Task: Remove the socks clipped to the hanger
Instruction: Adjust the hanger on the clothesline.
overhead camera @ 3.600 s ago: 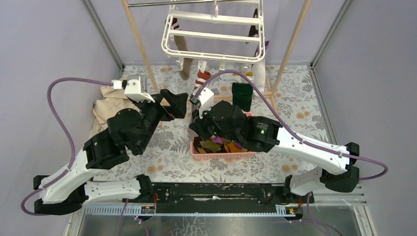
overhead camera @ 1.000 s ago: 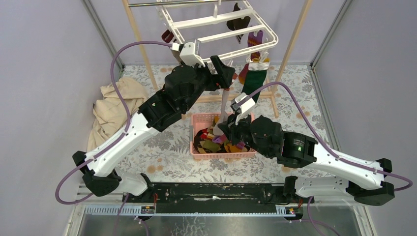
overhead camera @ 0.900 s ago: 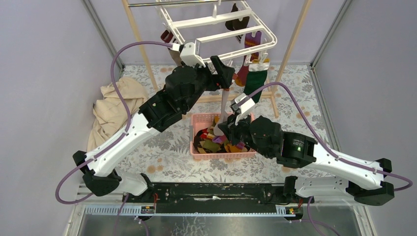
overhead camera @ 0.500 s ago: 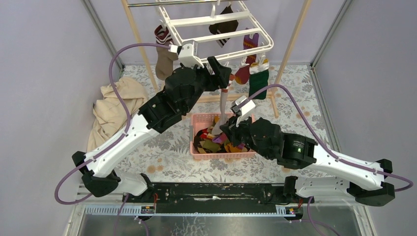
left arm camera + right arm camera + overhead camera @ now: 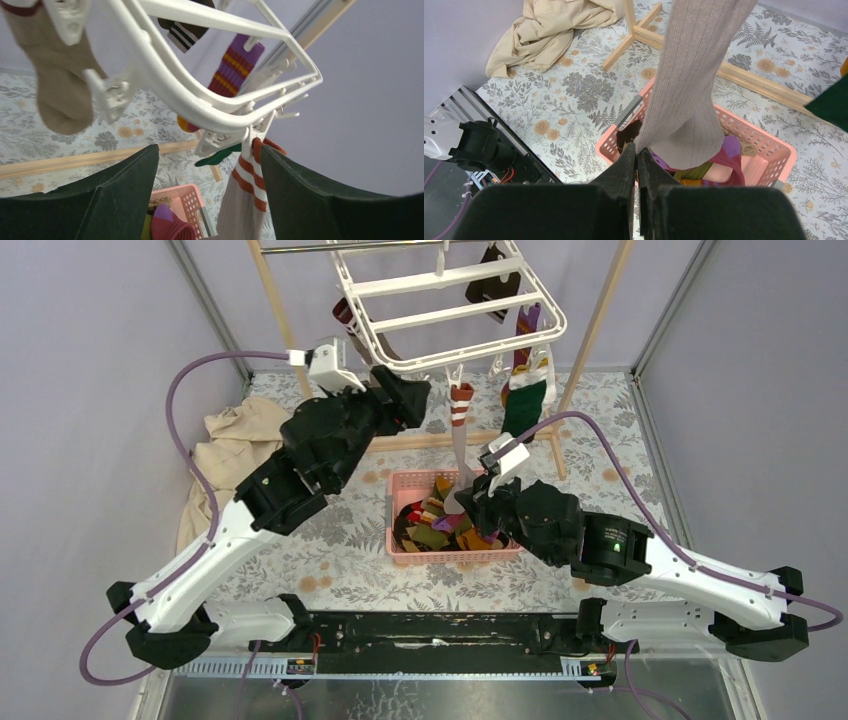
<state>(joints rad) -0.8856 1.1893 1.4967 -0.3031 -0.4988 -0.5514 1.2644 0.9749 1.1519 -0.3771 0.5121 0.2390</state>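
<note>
Socks (image 5: 522, 405) hang clipped on the hanger (image 5: 200, 107) above the counter's (image 5: 330, 540) far edge. Right jaws pinch the grey sock's (image 5: 689, 75) lower end over the basket (image 5: 744, 127); left jaws stand spread under the hanger.

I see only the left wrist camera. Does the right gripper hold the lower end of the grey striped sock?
Observer: Yes. Its wrist view shows the right gripper shut on the toe edge of the grey sock.
Operator: What is below the toe?
Observer: The pink basket, with several coloured socks inside.
Operator: Does my left gripper touch the clip?
Observer: No. From above, the open left gripper sits left of the clip, apart.
</note>
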